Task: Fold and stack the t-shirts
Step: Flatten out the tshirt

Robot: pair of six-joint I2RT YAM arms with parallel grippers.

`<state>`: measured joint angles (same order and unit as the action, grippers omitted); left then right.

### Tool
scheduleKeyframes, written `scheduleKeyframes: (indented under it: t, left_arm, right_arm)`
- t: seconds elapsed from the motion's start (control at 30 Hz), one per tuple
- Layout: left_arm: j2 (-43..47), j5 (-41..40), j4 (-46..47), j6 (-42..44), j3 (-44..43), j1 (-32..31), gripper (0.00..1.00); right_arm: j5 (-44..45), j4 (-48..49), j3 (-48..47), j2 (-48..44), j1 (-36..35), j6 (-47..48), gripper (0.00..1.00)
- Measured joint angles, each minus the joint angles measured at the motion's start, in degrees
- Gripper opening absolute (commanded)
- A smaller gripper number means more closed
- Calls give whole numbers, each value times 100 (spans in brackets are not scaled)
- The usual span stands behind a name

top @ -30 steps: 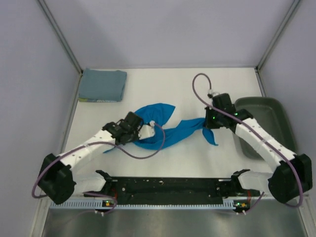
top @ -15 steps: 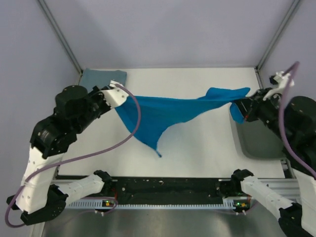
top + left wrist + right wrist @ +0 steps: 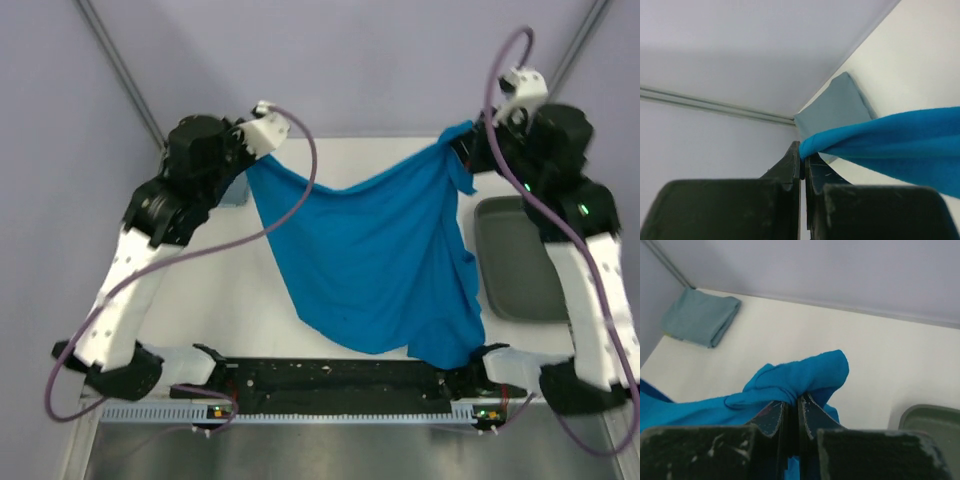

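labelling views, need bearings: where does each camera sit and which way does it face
Top external: above and behind the bases, looking down; both arms show, blue shirt held up between them.
Left wrist: on the left gripper, facing the far corner; shut fingers pinch the shirt.
Right wrist: on the right gripper, facing the far wall; fingers likewise.
Both wrist views share the folded grey-blue shirt.

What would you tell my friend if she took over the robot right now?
Left gripper: shut on a corner of the cobalt blue t-shirt, raised.
Right gripper: shut on another corner, raised.
The shirt hangs spread between them.
Grey-blue folded t-shirt: far left corner of the table.
Done: that one is folded.
Left: lay the blue one flat, fold it, stack it.
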<state>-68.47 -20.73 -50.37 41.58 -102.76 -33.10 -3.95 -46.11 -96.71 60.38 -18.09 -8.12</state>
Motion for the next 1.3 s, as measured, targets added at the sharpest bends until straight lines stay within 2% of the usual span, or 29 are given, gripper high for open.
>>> scheduleKeyframes:
  t: [0.03,0.07,0.13,0.2,0.27,0.4,0.5,0.6,0.77,0.87,0.97,1.0,1.17,1.3]
  left_arm:
    - [-295,-22,221,42,-35,127,0]
    - [-682,-63,463,81,-140,280,0]
    - [-1462,-157,780,160,-514,566,0]
    - [-2337,-221,960,197,-1239,866,0]
    - [-2986,-258,1213,216,-1965,1128,0]
    - [-3182,-236,1698,361,-2315,1423,0]
    - [-2935,-127,2094,518,-2127,1451,0]
    - [-2317,79,2411,669,-1244,1436,0]
    - [-953,640,2651,850,1145,1432,0]
    - [-424,881,2739,914,2575,1432,0]
    - [-264,979,2699,898,3995,1432,0]
    - [-299,997,2691,876,4518,1432,0]
    - [-264,1095,2312,826,6240,1432,0]
    - [225,1235,1875,802,6806,1434,0]
  right_arm:
    - [-90,212,-299,728,120,-2,0]
    - [-103,313,-374,942,258,-4,0]
    - [-201,348,-1086,2044,527,-52,0]
    - [-240,452,-2015,3119,809,-118,0]
    - [-284,455,-2761,3777,1027,-219,0]
    - [-400,461,-3742,4186,1266,-308,0]
    - [-573,656,-3703,3829,1270,-299,0]
    - [-802,942,-2649,2942,1261,-297,0]
    - [-1093,1281,546,1128,1134,-415,9]
    - [-1073,1410,2441,584,664,-673,30]
    - [-1040,1508,4214,544,85,-1134,52]
    - [-1034,1510,4870,555,-98,-1344,56]
    - [-883,1117,6566,116,-881,-2275,59]
    - [-693,796,6784,-1143,-1386,-2981,59]
